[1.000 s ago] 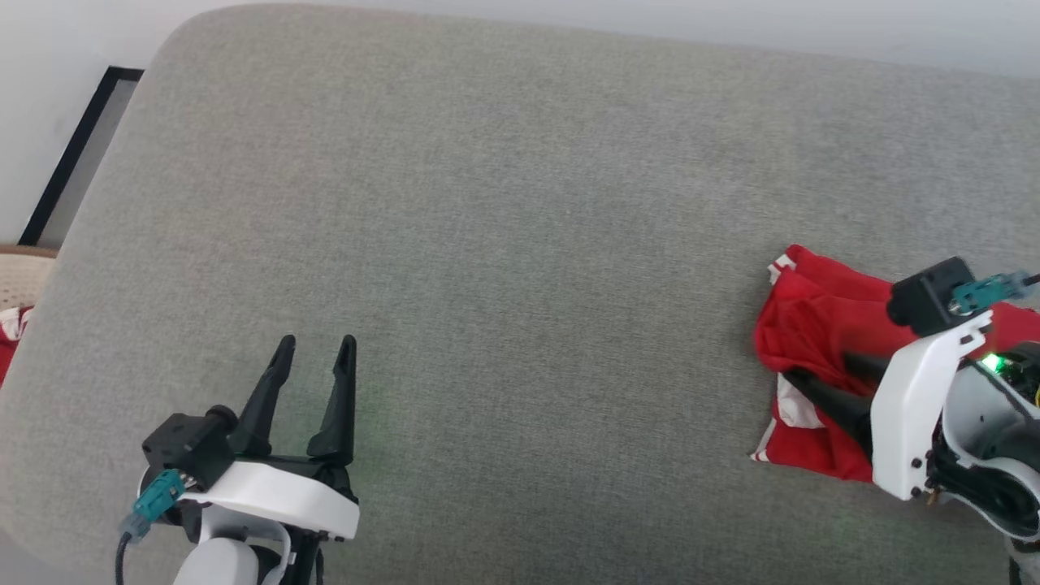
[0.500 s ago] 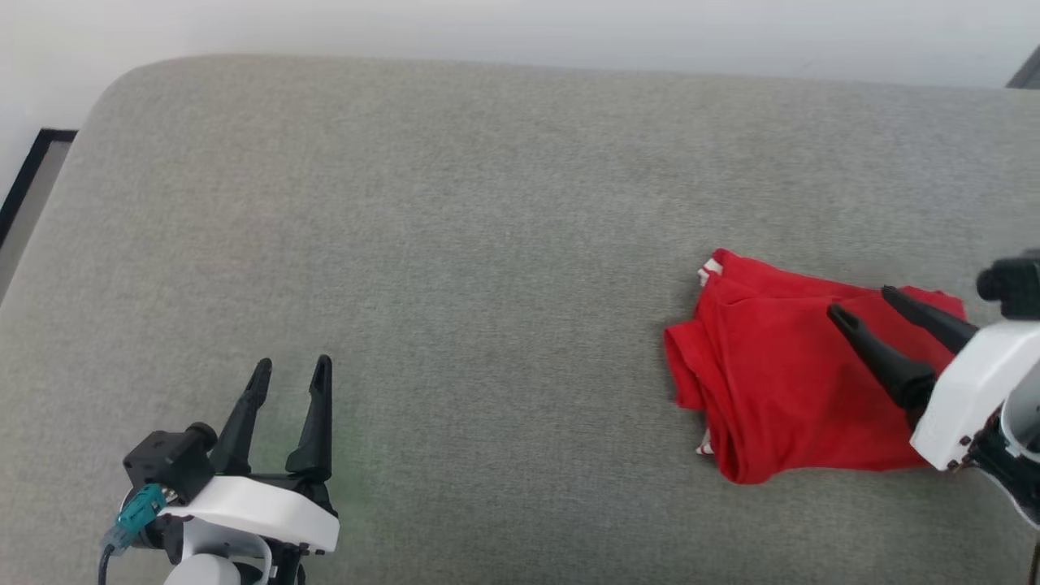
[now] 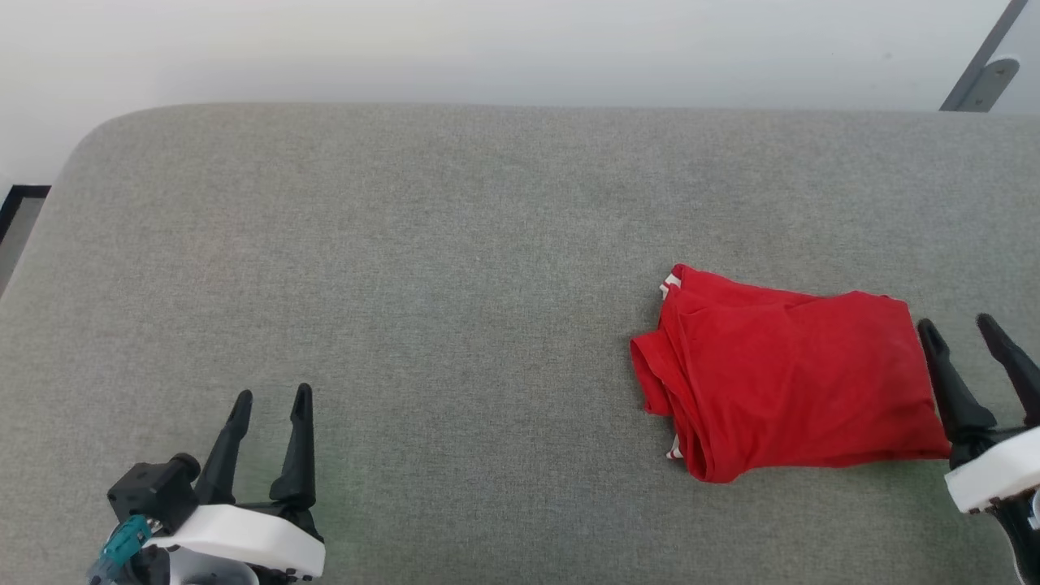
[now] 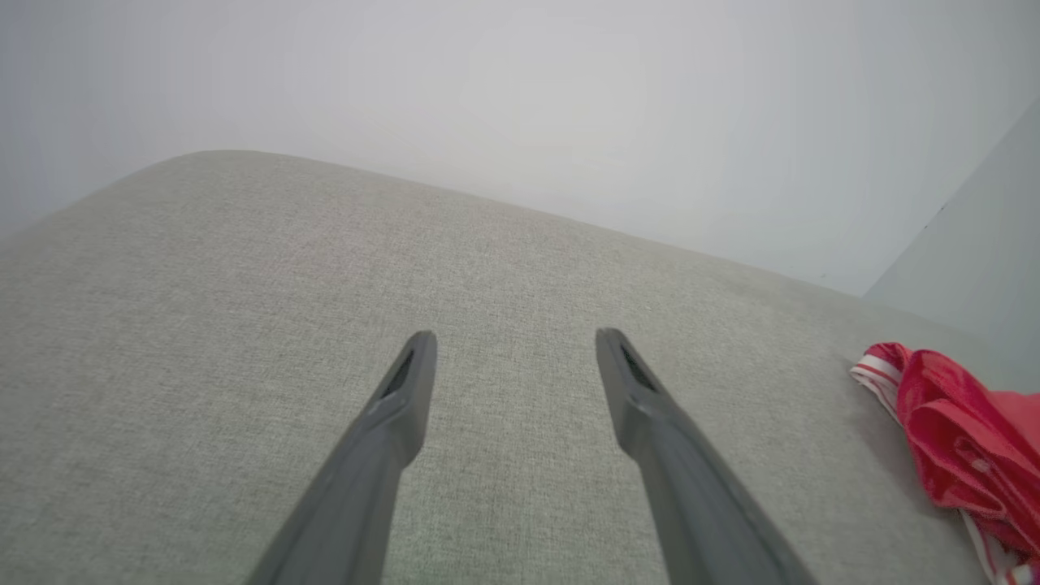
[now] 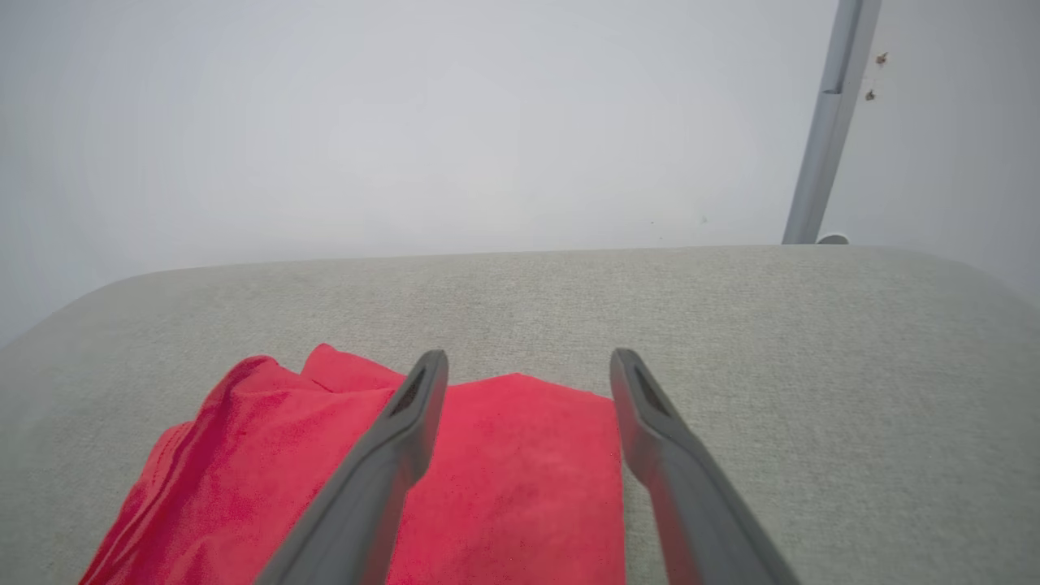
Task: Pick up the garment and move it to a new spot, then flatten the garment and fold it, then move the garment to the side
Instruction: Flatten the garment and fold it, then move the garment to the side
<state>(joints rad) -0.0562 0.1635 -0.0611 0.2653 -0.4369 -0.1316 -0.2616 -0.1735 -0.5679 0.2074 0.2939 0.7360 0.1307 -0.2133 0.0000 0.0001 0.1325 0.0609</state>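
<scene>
Item: soft bright red folded shirt (image 3: 788,382), white-striped trim, lying right of centre on grey fabric cushion (image 3: 455,244). Just beside its edge, right gripper (image 3: 957,322), fingers apart, empty; left gripper (image 3: 272,393) likewise apart, well clear. Recommended: back the right one off without snagging the fold.

Bright, even light; sharp, shadowless.

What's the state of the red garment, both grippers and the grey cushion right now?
Red fabric garment: folded into a bundle, lying loose on the cushion.
Left gripper, two long dark fingers: open, empty, over bare cushion.
Right gripper: open, empty, beside the garment's right edge.
Grey fabric cushion: flat, carrying the garment at its right.
</scene>
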